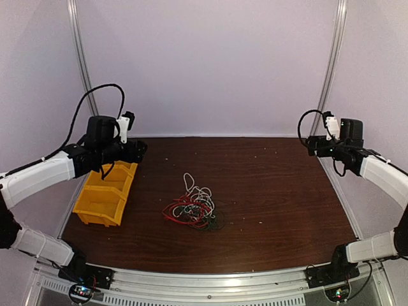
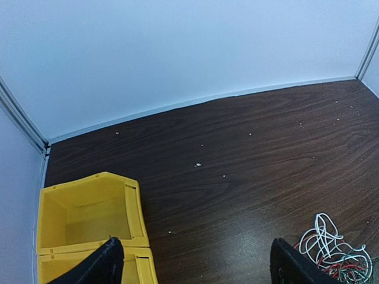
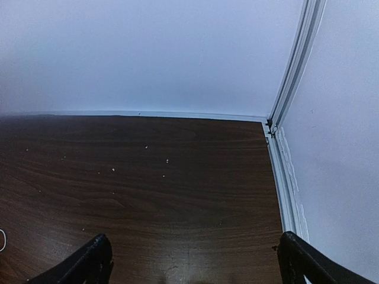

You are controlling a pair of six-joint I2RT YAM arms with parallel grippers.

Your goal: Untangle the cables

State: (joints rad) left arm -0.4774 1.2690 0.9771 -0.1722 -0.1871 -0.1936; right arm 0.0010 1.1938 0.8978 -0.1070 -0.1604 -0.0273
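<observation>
The cables lie as one tangled pile of red, white and dark wires on the middle of the brown table. A white loop sticks out toward the back. The pile's edge shows at the bottom right of the left wrist view. My left gripper hangs high at the back left, above the yellow bins, open and empty. In its own view the fingertips stand wide apart. My right gripper hangs high at the back right, open and empty, its fingers wide apart in its own view.
Two joined yellow bins stand at the left edge of the table and also show in the left wrist view. White walls with metal corner rails close the back and sides. Small white specks dot the table top.
</observation>
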